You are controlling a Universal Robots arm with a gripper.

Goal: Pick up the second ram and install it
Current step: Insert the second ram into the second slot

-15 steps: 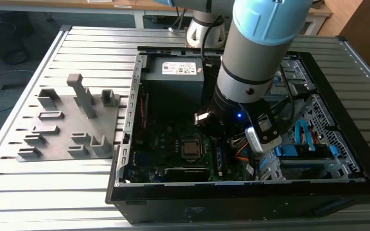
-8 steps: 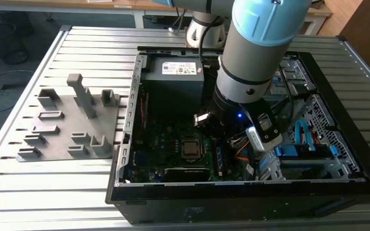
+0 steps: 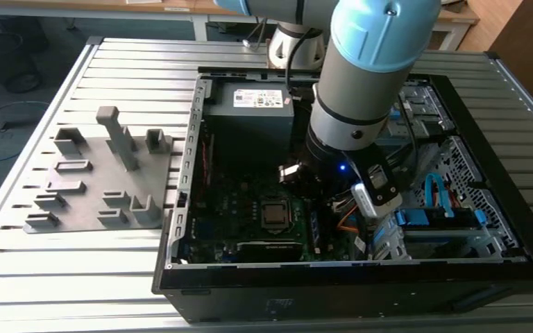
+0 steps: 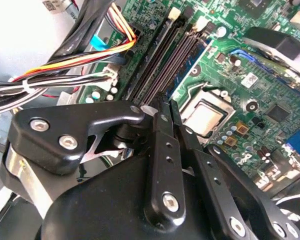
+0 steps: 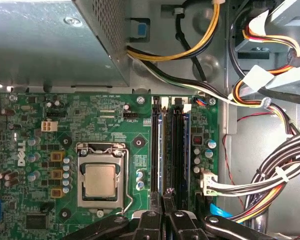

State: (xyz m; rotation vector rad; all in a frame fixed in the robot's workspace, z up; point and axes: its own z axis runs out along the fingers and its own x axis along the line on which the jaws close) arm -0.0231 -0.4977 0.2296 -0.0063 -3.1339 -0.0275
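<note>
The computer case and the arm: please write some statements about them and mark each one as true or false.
1. The arm reaches down into the open computer case. True.
2. The grey fixture lies inside the case. False: it lies on the slatted table outside the case, at the exterior view's left.
3. A cooler covers the processor. False: its metal top is bare in the first wrist view.
4. The gripper is at the memory slots, beside the processor. True.
</note>
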